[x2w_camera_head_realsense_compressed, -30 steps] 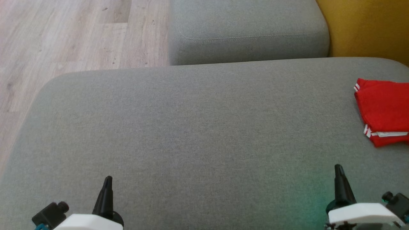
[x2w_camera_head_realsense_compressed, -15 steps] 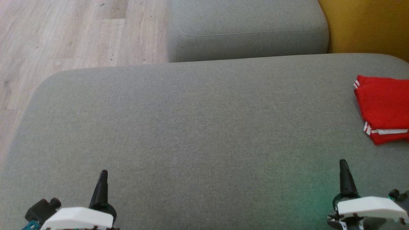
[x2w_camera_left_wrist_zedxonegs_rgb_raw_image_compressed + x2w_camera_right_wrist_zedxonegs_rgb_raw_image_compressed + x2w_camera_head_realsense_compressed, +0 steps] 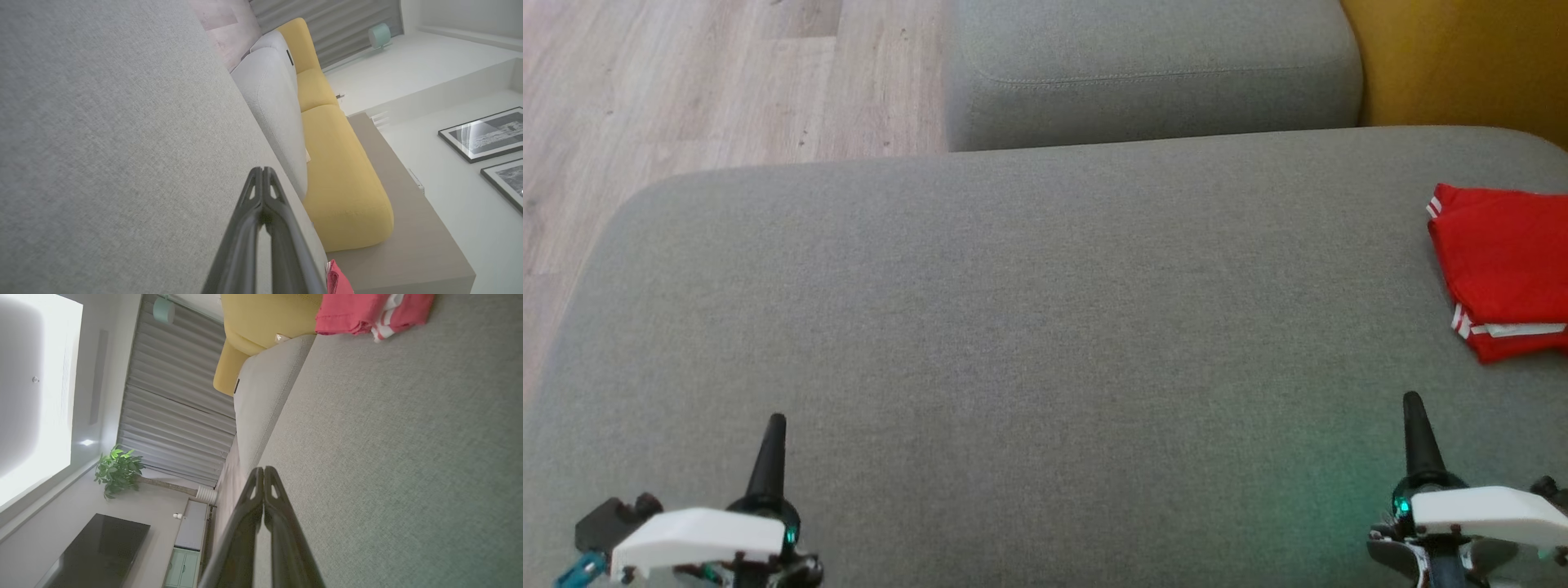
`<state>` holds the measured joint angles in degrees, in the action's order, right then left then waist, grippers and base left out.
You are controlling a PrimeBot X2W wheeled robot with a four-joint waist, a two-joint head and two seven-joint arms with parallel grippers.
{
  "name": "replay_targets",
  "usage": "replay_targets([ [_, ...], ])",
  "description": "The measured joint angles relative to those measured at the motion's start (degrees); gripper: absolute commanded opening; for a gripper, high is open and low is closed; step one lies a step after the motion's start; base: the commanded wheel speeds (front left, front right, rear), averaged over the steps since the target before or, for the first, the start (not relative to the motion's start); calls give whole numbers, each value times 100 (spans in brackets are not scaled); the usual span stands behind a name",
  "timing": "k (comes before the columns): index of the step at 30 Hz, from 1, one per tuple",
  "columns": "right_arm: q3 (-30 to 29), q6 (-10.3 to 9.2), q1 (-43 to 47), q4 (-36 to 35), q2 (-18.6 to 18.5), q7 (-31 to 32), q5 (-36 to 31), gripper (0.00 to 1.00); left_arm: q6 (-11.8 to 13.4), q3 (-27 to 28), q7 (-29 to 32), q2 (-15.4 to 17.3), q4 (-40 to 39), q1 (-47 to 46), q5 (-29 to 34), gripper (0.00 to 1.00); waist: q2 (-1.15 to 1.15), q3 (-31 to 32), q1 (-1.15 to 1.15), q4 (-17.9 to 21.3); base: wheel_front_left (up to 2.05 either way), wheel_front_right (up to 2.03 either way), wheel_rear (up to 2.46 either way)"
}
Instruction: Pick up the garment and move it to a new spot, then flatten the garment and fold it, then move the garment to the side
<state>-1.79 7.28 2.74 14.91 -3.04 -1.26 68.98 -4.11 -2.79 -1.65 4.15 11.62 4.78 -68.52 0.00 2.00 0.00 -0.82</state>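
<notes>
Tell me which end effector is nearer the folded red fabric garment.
Right. Right end effector sits just short of the folded red fabric garment; left end effector is far across the grey sofa cushion.

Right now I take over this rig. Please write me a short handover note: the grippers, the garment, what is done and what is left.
Left gripper: shut, holding nothing, at the front left of the grey cushion.
Right gripper: shut, holding nothing, at the front right.
Red garment: folded, lying at the cushion's right side, apart from both grippers; the head view cuts off part of it.
Done, by the look of it: folding and moving aside.
Left: probably nothing.
</notes>
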Motion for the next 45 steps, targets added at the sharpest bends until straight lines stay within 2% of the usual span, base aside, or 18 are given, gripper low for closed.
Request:
replay_targets([
  [36, -393, 0, -524, 78, -11, 581, 2385, 0, -293, 469, 592, -23, 391, -731, -2492, 0, 0, -218, 0, 82, 0, 0, 0],
  [45, -411, 0, -599, 86, -12, 589, 2431, 0, -296, 516, 612, -42, 391, -779, -2537, 0, 0, -219, 0, 82, 0, 0, 0],
])
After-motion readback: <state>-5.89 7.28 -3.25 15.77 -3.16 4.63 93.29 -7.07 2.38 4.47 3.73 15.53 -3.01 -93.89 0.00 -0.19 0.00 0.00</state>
